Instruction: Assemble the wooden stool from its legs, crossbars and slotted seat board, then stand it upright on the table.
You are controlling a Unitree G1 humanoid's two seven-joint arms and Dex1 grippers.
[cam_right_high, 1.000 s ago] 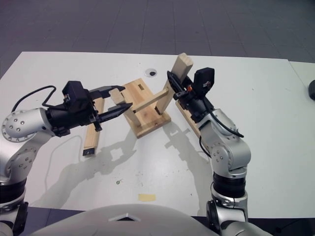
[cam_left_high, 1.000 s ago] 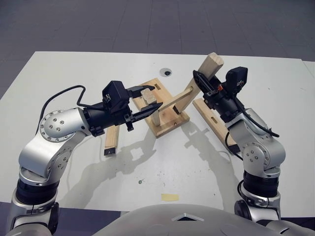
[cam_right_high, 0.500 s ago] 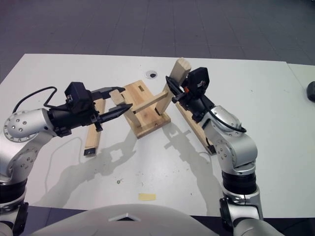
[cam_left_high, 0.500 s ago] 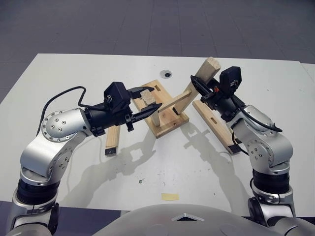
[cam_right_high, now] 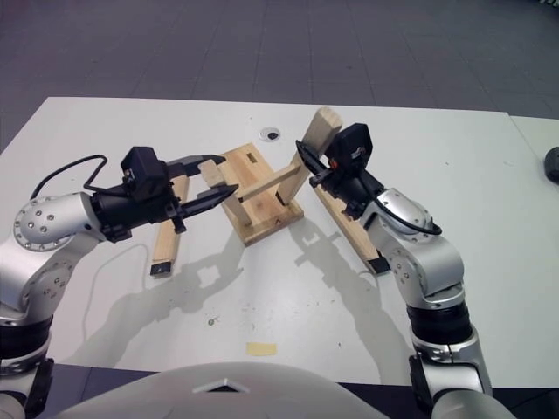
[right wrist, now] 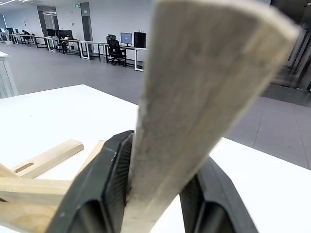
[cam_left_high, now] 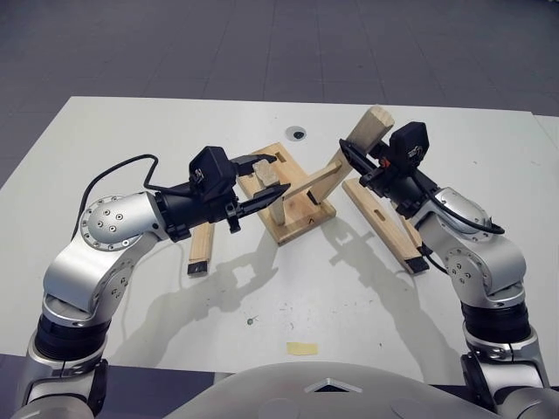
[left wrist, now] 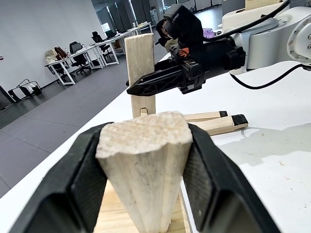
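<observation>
The slotted seat board [cam_left_high: 297, 214] lies flat at the table's middle. One short leg [cam_left_high: 267, 179] stands in it, and my left gripper [cam_left_high: 261, 182] is shut on that leg's top [left wrist: 146, 155]. A crossbar [cam_left_high: 311, 179] runs from it to a second, taller leg [cam_left_high: 360, 140], which leans to the right. My right gripper [cam_left_high: 352, 159] is shut on that tall leg [right wrist: 194, 97]. Another leg [cam_left_high: 203, 240] lies flat under my left arm. A further slotted leg [cam_left_high: 384, 223] lies flat right of the board, under my right arm.
The white table [cam_left_high: 131, 140] has a round hole [cam_left_high: 299, 133] behind the board. A small yellow tape scrap [cam_left_high: 302, 349] lies near the front edge. Open table room lies at the front middle and far left.
My right arm's elbow has swung out to the right while its gripper keeps hold of the tall leg, which has barely shifted. My left arm has crept slightly right.
</observation>
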